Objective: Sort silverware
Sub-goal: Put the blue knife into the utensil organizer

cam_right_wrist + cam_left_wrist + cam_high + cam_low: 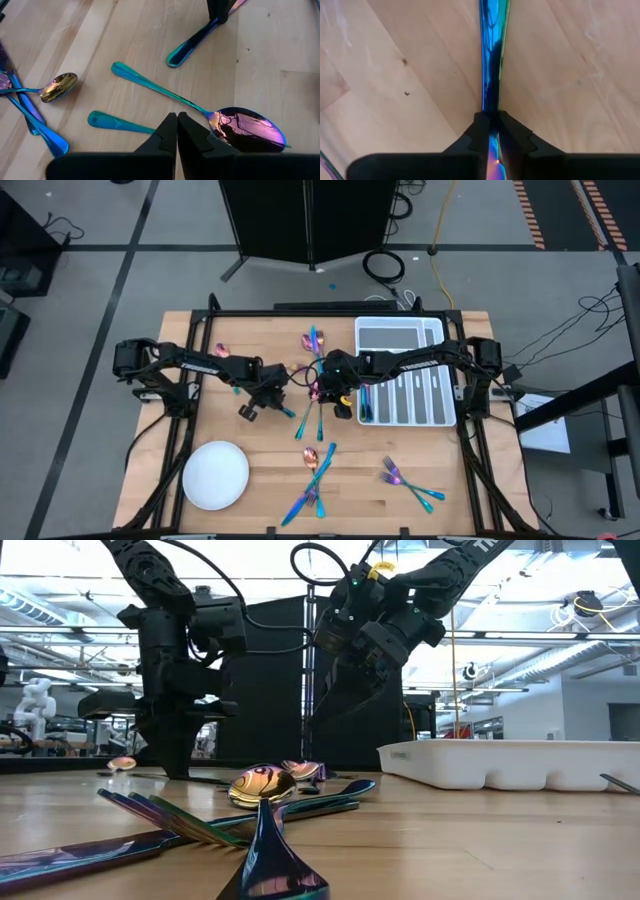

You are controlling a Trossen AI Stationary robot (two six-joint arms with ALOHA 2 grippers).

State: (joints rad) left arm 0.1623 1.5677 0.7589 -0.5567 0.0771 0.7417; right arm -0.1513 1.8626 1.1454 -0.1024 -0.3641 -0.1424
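Note:
Iridescent silverware lies scattered on the wooden table: a cluster (pixel 315 470) near the front, forks (pixel 410 485) at the front right, pieces (pixel 312 340) at the back. My left gripper (pixel 494 117) points down at the table's middle (pixel 268 395), shut on one slim blue-teal piece (pixel 492 60). My right gripper (pixel 177 116) hangs shut and empty above the table (pixel 345 690), over a purple-bowled spoon (pixel 245 127) that lies flat. My left gripper pinches the slim handle (pixel 491 102) of the blue-teal piece between its two fingers (pixel 481 130). The fingers come from above, pointing down, one on each long edge. The piece lies flat on the table, and its teal end (pixel 177 54) shows beyond the fingers.
A white divided tray (pixel 400 323) stands at the back right, a round white plate (pixel 215 475) at the front left. A gold-bowled spoon (pixel 57 87) and other handles lie close to both grippers. A small spoon (pixel 222 350) lies at the back left.

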